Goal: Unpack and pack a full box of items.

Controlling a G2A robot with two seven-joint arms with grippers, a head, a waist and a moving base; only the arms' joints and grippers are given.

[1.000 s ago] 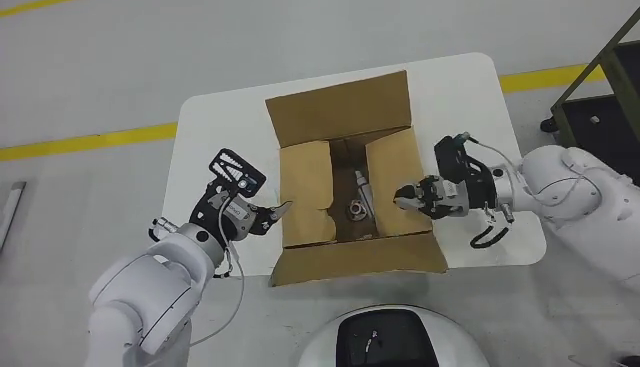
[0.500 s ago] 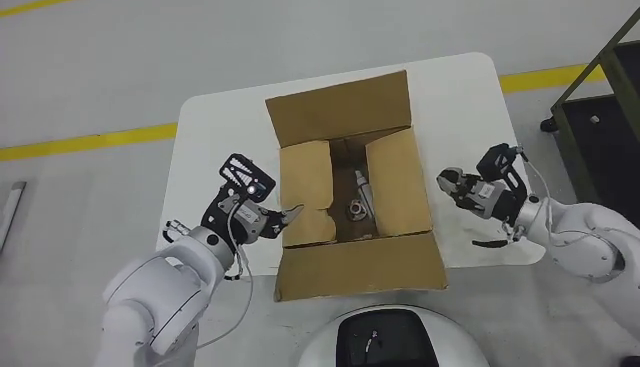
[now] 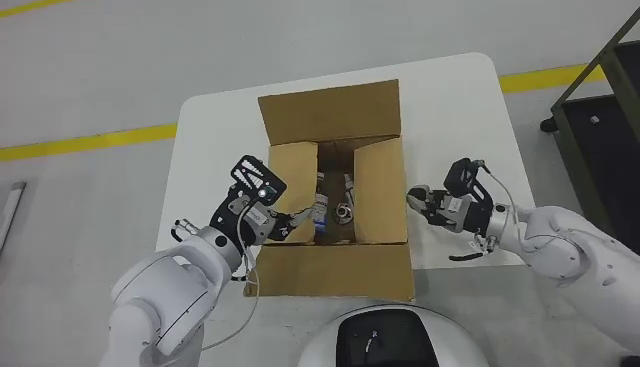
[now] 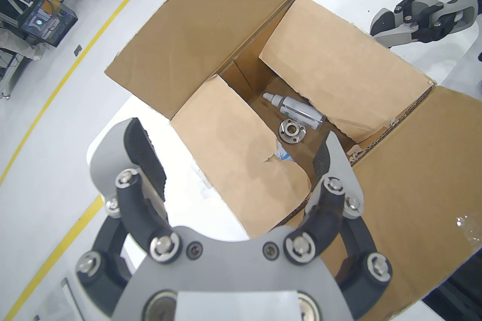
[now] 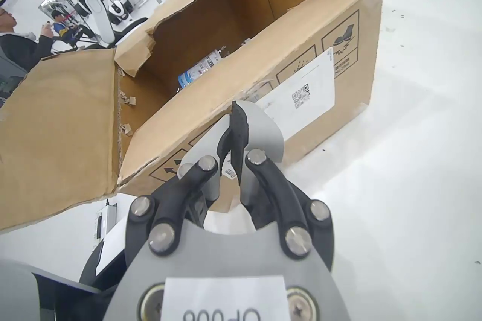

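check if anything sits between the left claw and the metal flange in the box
Yes. The box's left inner flap leans in over the opening, and the open left claw sits at its torn edge. The metal flange lies on the box floor beyond, beside a bottle. From straight above, nothing covers it.
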